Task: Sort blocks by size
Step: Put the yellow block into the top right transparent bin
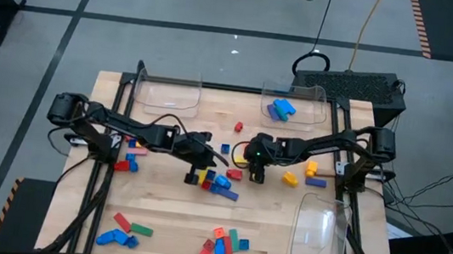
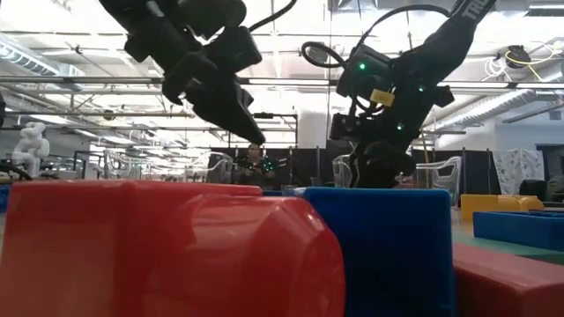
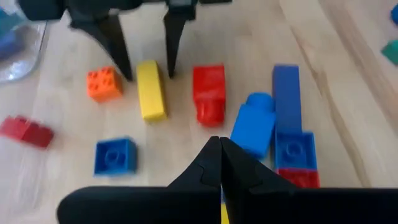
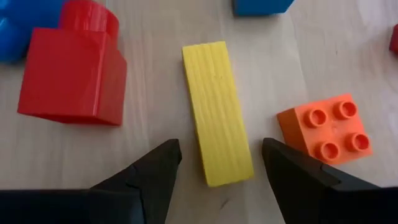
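1. Where the table [image 1: 165, 214] centre lies: right gripper [image 4: 219, 163], fingers spread, straddling yellow bar [image 4: 216, 112], not touching.
2. Beside bar: red block [image 4: 71, 74], orange brick [image 4: 326, 134].
3. Opposite: left gripper [image 3: 219, 155], shut and empty, above a yellow piece.

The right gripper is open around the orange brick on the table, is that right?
Not quite. The right gripper is open, but its fingers straddle the yellow bar; the orange brick lies beside it, outside the fingers. The right wrist view shows this.
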You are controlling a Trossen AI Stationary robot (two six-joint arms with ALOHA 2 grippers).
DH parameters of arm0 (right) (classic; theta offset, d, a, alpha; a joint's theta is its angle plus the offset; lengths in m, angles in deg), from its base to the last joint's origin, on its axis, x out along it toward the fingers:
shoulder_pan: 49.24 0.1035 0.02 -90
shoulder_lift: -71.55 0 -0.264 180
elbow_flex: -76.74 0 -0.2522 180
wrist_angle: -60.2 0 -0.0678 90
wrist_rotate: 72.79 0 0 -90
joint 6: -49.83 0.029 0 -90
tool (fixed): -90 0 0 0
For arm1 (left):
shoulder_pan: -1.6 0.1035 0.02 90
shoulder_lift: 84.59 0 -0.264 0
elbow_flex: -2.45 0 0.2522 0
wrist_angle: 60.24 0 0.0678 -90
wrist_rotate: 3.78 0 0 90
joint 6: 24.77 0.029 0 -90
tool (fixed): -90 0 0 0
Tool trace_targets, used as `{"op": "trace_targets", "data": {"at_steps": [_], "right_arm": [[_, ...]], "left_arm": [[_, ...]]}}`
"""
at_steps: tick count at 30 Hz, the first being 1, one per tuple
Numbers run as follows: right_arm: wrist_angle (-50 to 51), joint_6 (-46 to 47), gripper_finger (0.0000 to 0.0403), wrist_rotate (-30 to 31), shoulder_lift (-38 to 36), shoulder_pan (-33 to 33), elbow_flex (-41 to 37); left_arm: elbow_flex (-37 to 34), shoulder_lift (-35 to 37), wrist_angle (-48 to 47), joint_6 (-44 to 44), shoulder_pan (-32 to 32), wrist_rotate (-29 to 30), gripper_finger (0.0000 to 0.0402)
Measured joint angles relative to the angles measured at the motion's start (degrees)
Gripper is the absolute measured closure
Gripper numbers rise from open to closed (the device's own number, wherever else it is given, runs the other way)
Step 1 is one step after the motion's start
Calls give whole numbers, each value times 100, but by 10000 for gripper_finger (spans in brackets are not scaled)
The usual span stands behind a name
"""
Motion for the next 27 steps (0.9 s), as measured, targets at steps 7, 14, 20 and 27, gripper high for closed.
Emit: {"op": "trace_targets", "data": {"at_steps": [7, 14, 20, 27], "right_arm": [[140, 5, 267, 1, -246, 9, -17], [584, 130, 333, 85, -690, 0, -30], [954, 478, 333, 90, -1267, -15, -30], [1875, 1216, 333, 690, -2306, -299, -6]], "left_arm": [[-454, 594, 561, -128, 115, -5, 401], [-1036, 1024, 1408, -305, 185, -5, 401], [-1237, 1086, 1764, -308, 191, 24, 401], [-1242, 1047, 1944, -324, 186, 27, 401]]}}
